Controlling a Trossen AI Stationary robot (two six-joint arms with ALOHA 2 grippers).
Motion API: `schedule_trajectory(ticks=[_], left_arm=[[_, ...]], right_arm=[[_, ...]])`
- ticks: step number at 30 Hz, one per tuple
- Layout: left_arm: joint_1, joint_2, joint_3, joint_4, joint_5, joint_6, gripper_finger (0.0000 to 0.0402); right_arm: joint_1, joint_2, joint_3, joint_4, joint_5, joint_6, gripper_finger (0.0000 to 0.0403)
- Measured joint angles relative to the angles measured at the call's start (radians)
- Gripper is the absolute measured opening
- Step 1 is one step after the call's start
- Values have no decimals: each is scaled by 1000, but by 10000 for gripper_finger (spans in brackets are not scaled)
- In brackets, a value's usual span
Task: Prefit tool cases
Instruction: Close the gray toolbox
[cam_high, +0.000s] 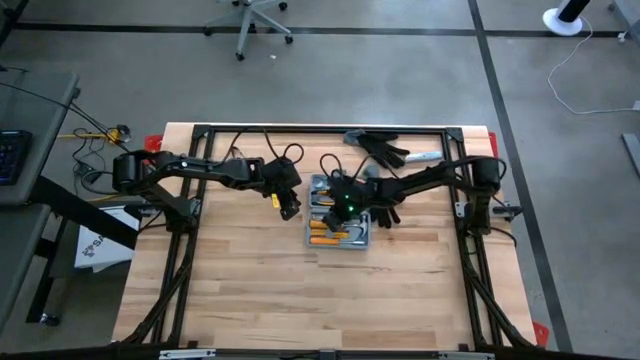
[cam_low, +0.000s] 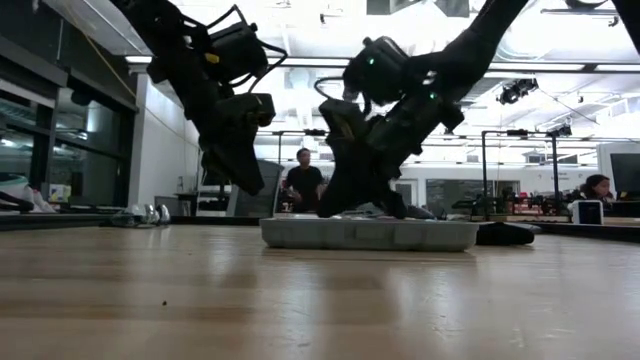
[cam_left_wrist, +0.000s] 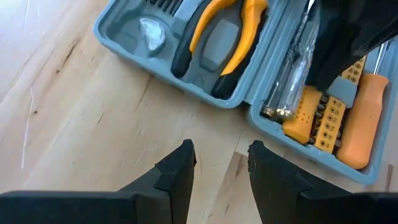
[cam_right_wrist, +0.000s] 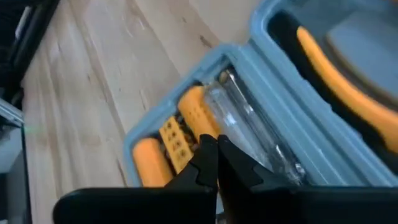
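Observation:
The grey-blue tool case lies open and flat on the wooden table, both halves facing up. One half holds yellow-and-black pliers. The other holds a clear-handled screwdriver, a yellow bit holder and an orange handle. My left gripper hangs open just left of the case, above bare wood, with nothing between its fingers. My right gripper is shut and reaches down into the case from the right, its tips at the bit holder. My right gripper's shut fingertips come slanting down from the table's right onto the yellow bit holder, beside the clear screwdriver handle. Nothing is pinched between them. The tips appear to rest on the holder, which lies in its tray in the case.
A black work glove lies at the far edge beside a small metal piece. Another glove lies against the case's right side. The near half of the table is bare wood. People stand in the room beyond the table.

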Motion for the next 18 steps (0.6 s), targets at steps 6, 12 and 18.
schedule_trajectory(ticks=[6, 12, 18], left_arm=[[22, 1, 12, 52, -2, 40, 135], [106, 25, 53, 129, -3, 44, 135], [208, 89, 87, 127, 44, 42, 135]], right_arm=[[-14, -165, 3, -123, 112, -64, 0], [-77, -310, -18, -399, 223, -175, 0], [-227, -411, -189, -371, 186, -141, 0]])
